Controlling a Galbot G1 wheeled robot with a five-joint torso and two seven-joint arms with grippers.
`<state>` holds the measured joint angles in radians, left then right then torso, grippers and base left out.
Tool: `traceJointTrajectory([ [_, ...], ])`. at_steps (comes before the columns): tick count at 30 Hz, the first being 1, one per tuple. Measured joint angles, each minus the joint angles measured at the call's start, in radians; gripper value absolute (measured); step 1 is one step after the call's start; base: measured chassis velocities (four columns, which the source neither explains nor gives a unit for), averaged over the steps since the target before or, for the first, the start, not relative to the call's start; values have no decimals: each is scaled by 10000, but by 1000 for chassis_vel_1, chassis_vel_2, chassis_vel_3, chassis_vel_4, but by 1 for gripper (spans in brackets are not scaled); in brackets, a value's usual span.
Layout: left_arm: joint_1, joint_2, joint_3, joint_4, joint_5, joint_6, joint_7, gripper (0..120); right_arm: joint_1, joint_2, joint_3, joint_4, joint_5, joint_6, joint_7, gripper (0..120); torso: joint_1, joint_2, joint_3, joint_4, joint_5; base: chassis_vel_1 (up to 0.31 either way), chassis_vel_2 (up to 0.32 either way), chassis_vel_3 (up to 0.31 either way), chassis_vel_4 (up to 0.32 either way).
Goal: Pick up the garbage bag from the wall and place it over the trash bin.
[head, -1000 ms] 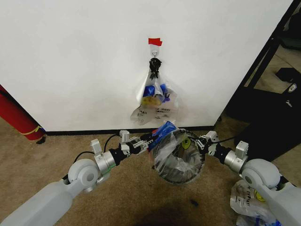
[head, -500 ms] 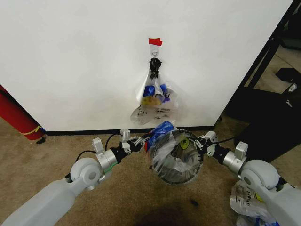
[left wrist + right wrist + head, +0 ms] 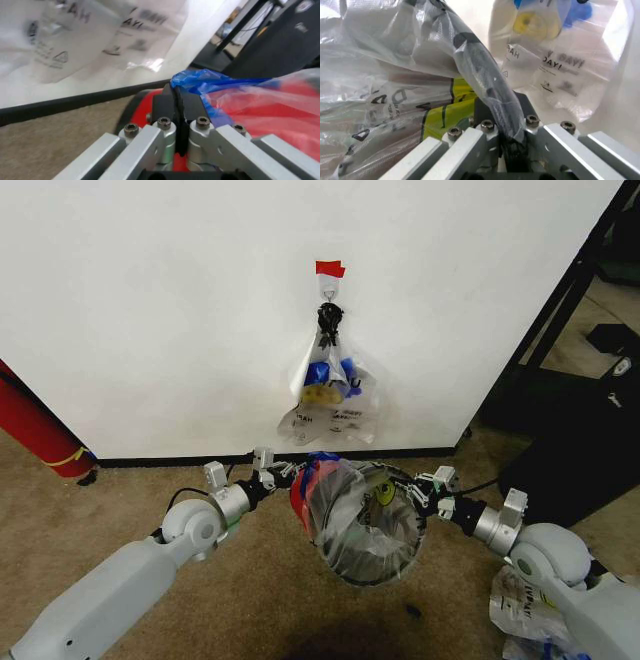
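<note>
Fronting white wall (image 3: 150, 300) (brown carpet (image 3: 250, 600))

Thin glossy see-through plastic garbage bag (image 3: 350, 515) over a black wire-mesh trash bin (image 3: 385, 565), apparently metal, held above matt rough carpet (image 3: 120, 490).

Both grippers (image 3: 283, 473) (image 3: 420, 483) clamped, arms outstretched

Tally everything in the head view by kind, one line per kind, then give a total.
Plastic bags: 3 (garbage bag over the bin, bag on the wall hook, bag by the right arm)
Trash bin: 1
Red cylinder: 1
Red tape strip: 1
Grippers: 2 (left gripper, right gripper)
Total: 8
</note>
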<state>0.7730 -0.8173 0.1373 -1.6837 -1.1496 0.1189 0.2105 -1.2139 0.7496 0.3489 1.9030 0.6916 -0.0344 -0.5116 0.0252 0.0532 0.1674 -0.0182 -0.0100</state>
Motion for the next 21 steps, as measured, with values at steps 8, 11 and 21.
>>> traceJointTrajectory([
  [8, 314, 132, -247, -364, 194, 110, -304, 3, 37, 139, -75, -89, 0, -1, 102, 0, 0, 0, 0, 0, -1, 0, 0, 0, 0],
  [11, 569, 285, -525, -780, 315, 174, -425, 14, 105, 303, -153, -152, -27, -8, 463, 0, 0, 0, 0, 1, -1, 0, 0, 0, 0],
  [21, 1141, 636, -1154, -1435, 1143, 742, -1283, 52, -28, 700, -232, -102, -229, 23, 944, 0, 0, 0, 0, -1, 0, 0, 0, 0, 0],
])
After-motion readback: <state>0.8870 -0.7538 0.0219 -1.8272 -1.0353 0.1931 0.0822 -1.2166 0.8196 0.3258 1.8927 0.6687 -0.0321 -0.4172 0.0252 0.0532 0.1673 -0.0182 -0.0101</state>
